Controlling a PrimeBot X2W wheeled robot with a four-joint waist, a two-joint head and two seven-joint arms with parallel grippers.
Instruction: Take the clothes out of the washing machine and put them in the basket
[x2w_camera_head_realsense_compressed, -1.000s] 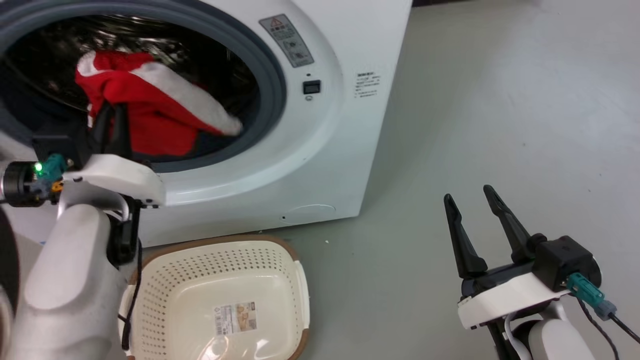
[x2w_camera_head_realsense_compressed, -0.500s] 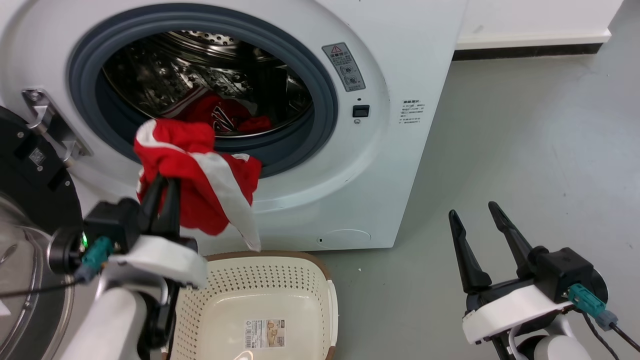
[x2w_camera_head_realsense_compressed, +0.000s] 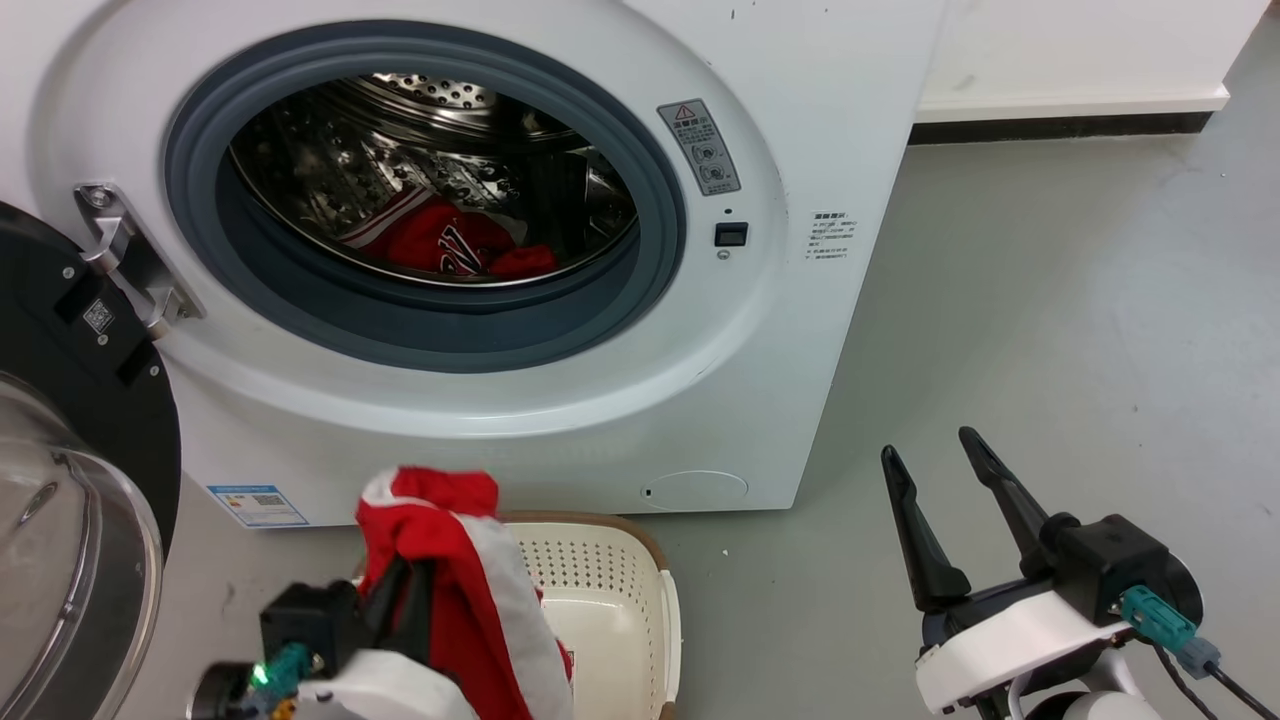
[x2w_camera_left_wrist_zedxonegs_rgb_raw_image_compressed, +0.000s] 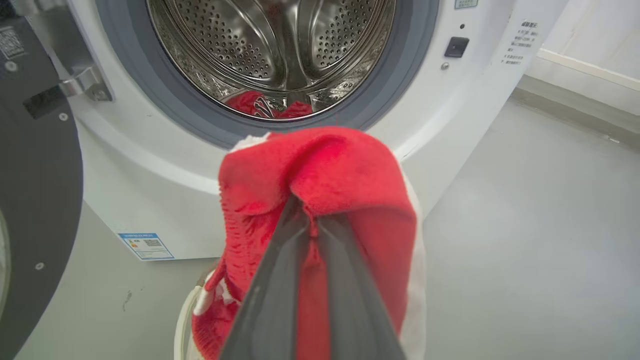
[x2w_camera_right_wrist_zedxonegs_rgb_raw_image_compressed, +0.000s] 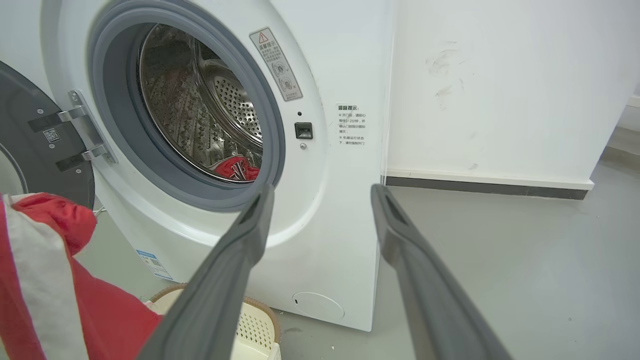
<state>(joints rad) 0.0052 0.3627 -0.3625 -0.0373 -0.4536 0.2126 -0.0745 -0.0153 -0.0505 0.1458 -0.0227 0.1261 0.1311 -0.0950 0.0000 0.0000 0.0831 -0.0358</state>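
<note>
My left gripper (x2w_camera_head_realsense_compressed: 412, 572) is shut on a red garment with white stripes (x2w_camera_head_realsense_compressed: 470, 580), which hangs over the left side of the cream basket (x2w_camera_head_realsense_compressed: 610, 580) at the foot of the white washing machine (x2w_camera_head_realsense_compressed: 780, 330). In the left wrist view the fingers (x2w_camera_left_wrist_zedxonegs_rgb_raw_image_compressed: 280, 265) pinch the red fabric (x2w_camera_left_wrist_zedxonegs_rgb_raw_image_compressed: 340, 170) at their tips. Another red garment with lettering (x2w_camera_head_realsense_compressed: 450, 245) lies low in the steel drum, also visible as a red patch (x2w_camera_right_wrist_zedxonegs_rgb_raw_image_compressed: 237, 169) in the right wrist view. My right gripper (x2w_camera_head_realsense_compressed: 928, 452) stands open above bare floor, right of the machine, with nothing between its fingers.
The black-framed glass door (x2w_camera_head_realsense_compressed: 70, 470) is swung open at the far left, beside the basket. Grey floor (x2w_camera_head_realsense_compressed: 1050, 320) stretches to the right of the machine. A white wall with a dark skirting strip (x2w_camera_head_realsense_compressed: 1060, 128) runs behind it.
The left gripper has carried the striped red garment out of the porthole and down to the basket. The head camera has shifted. The right gripper has kept its place and stayed open.
</note>
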